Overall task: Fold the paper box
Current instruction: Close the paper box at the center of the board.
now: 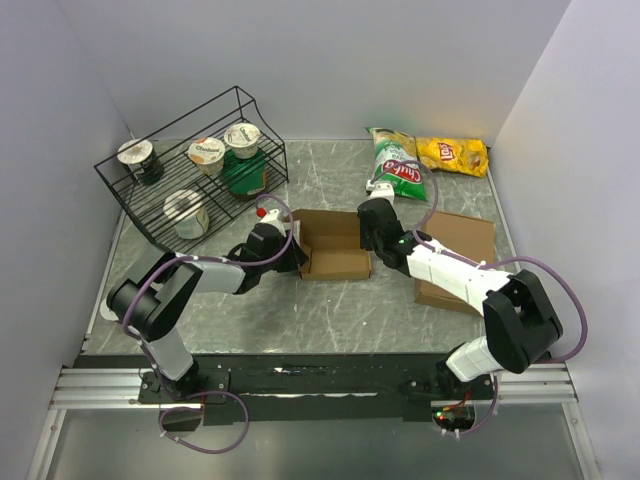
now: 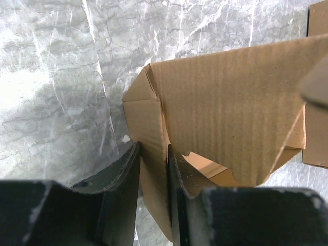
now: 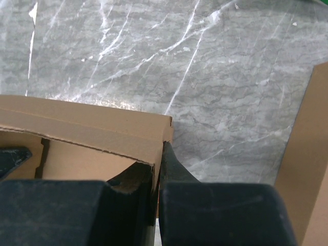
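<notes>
Closest in, the mounting rail [image 1: 300,385] runs along the near edge of the worktop [image 1: 330,310], and from it both arms reach to the middle. The paper box [image 1: 333,245] lies there on the marbled surface, between the two claws and partly formed: its walls are raised around a shallow tray and a taller panel stands at the far side.

The left claw [image 1: 297,252] is at the box's left end. In the left wrist view the left claw [image 2: 154,154] is clamped on the paper box [image 2: 230,113], one finger on each face of the upright end wall, with the cardboard filling the narrow gap. The right claw [image 1: 372,240] is at the box's right end. In its own view the right claw [image 3: 157,164] is pressed together on the paper box [image 3: 87,130], pinching the wall at its corner.

Off to the right, a plain cardboard slab [image 1: 460,250] lies flat under the right arm. A wire rack [image 1: 190,170] with cups [image 1: 242,138] stands far left, and two snack bags [image 1: 420,155] lie far right.

The step in hand looks like forming the end walls: each claw pins one end so the sides stand square. Next, I judge, one claw must let go while the other steadies the box, then push the loose flap or tab over and inward to lock a wall. Thin cardboard will spring back or crease if it is released too soon or squeezed off the score line.
</notes>
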Motion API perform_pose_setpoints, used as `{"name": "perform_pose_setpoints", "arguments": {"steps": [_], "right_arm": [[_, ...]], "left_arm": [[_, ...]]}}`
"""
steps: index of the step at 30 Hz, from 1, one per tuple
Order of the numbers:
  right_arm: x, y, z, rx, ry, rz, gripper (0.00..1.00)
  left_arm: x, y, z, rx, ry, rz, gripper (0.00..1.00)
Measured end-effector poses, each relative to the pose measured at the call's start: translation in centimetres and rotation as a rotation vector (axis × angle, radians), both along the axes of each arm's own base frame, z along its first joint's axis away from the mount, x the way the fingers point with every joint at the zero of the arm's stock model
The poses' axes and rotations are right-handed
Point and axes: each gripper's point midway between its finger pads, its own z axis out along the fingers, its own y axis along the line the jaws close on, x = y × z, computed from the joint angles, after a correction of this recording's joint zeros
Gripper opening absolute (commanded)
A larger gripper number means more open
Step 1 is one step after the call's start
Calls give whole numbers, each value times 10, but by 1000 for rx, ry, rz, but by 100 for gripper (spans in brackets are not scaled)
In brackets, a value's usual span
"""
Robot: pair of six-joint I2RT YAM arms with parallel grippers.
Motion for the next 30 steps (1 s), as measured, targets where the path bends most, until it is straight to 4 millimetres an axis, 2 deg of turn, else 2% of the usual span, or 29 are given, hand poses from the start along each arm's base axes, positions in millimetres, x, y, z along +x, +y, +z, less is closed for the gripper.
{"name": "perform_pose_setpoints", "arguments": {"steps": [30], "right_arm": [[2,2,2,133,-5,-92,0]], "left_arm": [[4,-1,-1,69,-42,5,21]]}}
